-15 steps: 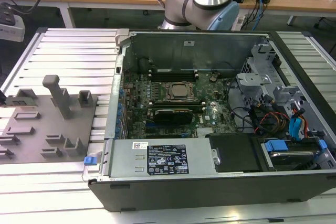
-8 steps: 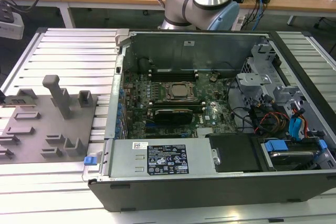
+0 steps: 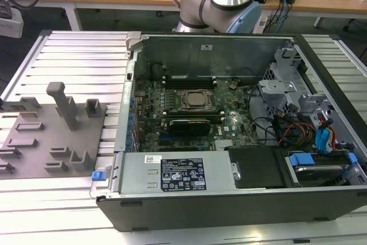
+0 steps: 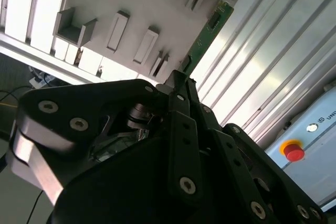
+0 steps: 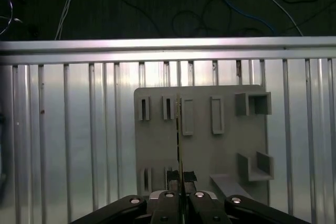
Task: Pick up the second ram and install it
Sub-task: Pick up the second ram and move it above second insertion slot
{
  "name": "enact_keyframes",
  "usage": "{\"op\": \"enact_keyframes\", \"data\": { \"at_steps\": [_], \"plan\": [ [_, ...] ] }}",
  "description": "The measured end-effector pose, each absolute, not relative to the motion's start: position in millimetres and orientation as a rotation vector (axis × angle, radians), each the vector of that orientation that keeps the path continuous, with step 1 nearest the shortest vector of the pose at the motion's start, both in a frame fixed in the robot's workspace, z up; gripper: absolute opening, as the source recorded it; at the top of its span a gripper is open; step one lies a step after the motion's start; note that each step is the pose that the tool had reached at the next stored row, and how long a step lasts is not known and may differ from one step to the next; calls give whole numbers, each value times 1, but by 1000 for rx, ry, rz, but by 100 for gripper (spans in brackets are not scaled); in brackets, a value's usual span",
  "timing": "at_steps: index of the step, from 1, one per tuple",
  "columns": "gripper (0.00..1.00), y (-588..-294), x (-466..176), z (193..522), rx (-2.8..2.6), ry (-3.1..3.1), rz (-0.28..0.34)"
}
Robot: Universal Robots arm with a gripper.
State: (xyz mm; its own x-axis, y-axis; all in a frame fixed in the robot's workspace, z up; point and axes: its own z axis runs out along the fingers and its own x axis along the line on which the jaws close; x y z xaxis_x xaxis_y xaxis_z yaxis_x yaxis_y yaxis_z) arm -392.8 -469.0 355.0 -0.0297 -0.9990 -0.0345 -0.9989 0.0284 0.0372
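The second ram (image 4: 206, 36) is a thin green board with small dark chips, and my gripper (image 4: 177, 88) is shut on its near end. In the first wrist view the ram (image 5: 178, 135) shows edge-on, running straight out from between my gripper's (image 5: 180, 188) fingers. It hangs over the grey fixture plate (image 5: 199, 145), in line with the plate's narrow slots (image 5: 167, 108); whether it touches the plate I cannot tell. In the exterior view the open computer case holds the green motherboard (image 3: 229, 127), with long black memory slots (image 3: 189, 78) behind the CPU socket (image 3: 194, 100).
The grey fixture plate (image 3: 51, 136), with upright posts and pockets, lies at the exterior view's left on a ribbed aluminium table (image 3: 80, 55). The arm's base (image 3: 221, 4) stands behind the case. The power supply (image 3: 178, 175) and drive bays (image 3: 321, 159) fill the case's front and right. A red button (image 4: 294, 151) sits beside the table.
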Motion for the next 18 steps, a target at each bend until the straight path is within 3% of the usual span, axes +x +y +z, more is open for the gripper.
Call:
{"op": "enact_keyframes", "data": {
  "at_steps": [18],
  "plan": [
    [13,-469,-393,381,2187,-2252,-80]
  ]
}}
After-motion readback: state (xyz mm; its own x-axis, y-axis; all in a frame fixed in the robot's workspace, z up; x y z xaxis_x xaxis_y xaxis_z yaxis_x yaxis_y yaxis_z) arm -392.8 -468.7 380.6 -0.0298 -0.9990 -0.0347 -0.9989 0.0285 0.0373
